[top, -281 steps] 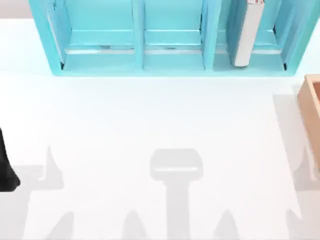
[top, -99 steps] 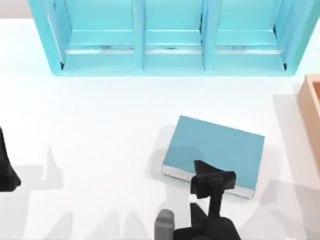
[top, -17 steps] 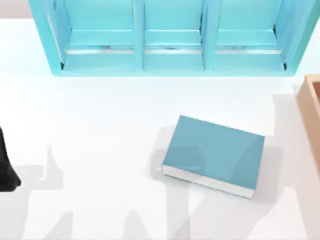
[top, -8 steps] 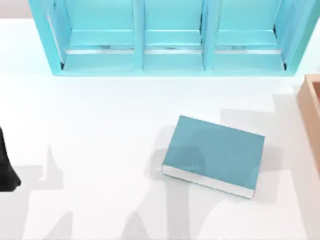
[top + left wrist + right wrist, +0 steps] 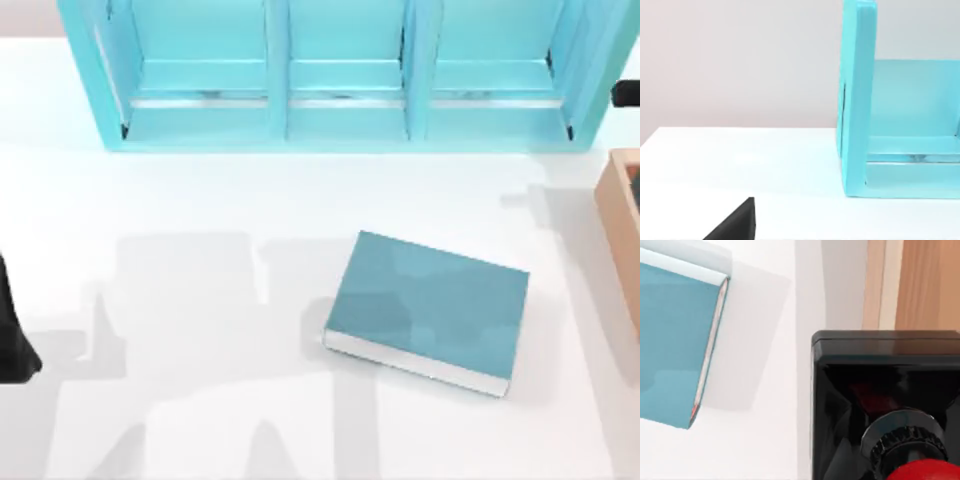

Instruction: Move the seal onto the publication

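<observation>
On the white table [image 5: 200,200], right of the middle and toward the near edge, we see the book [image 5: 430,305] lying flat with its teal-blue cover up and its white page edges facing the near side. It is turned a little askew to the table's sides. Along the far edge stands the light-blue shelf [image 5: 340,130] with three open compartments, well apart from the book. A wooden box [image 5: 618,220] sits at the table's right edge, near the book's right side but not touching it. Our left arm [image 5: 12,330] is parked at the table's left edge, far from the book. From its wrist we see the shelf's end wall [image 5: 857,100] and a black wedge [image 5: 735,225] at the bottom of the picture, and we cannot tell how this gripper stands. A dark bit of our right arm [image 5: 626,93] shows at the right edge, just beside the shelf's right end. From the right wrist the stamp [image 5: 885,385] sits very close to the camera, with its black square block uppermost in the picture. A dark ribbed collar and the glossy red knob [image 5: 925,472] come below the block. Behind the stamp are the white table and the wooden box [image 5: 925,285]. The book [image 5: 670,340] lies off to one side, clearly apart from the stamp, so the stamp is not on it. Our right gripper has hold of the stamp, and the stamp does not rest on anything.
</observation>
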`<state>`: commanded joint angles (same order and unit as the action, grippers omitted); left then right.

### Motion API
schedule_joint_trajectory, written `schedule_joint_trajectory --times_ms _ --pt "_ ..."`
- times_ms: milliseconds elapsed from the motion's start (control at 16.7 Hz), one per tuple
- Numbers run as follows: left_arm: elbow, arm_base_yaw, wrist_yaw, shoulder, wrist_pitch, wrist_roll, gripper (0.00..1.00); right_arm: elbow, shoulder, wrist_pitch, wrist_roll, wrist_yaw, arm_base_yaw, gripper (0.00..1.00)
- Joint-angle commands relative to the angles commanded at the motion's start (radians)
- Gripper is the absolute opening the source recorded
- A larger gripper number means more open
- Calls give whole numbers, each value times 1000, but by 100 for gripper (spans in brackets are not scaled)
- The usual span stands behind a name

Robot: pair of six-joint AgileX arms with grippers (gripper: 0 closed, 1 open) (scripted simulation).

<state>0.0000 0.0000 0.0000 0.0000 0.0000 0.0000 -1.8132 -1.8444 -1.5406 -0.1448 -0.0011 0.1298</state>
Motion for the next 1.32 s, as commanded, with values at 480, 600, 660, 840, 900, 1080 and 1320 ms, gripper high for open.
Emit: schedule_joint_trajectory --times_ms 480,600,660,840,900,1080,1320 --pt "0 0 0 0 0 0 100 -6 -25 11 -50 1 45 0" --pt "0 0 0 0 0 0 100 -2 -62 50 -122 3 118 0" --pt "0 0 0 0 0 0 100 2 -82 76 -168 3 164 0" --pt "0 0 0 0 0 0 100 17 -148 162 -324 5 317 0" --pt "0 0 0 0 0 0 100 23 -168 190 -374 5 366 0" --pt "0 0 0 0 0 0 100 42 -207 251 -467 5 459 0" --pt "0 0 0 0 0 0 100 45 -212 260 -478 5 470 0"
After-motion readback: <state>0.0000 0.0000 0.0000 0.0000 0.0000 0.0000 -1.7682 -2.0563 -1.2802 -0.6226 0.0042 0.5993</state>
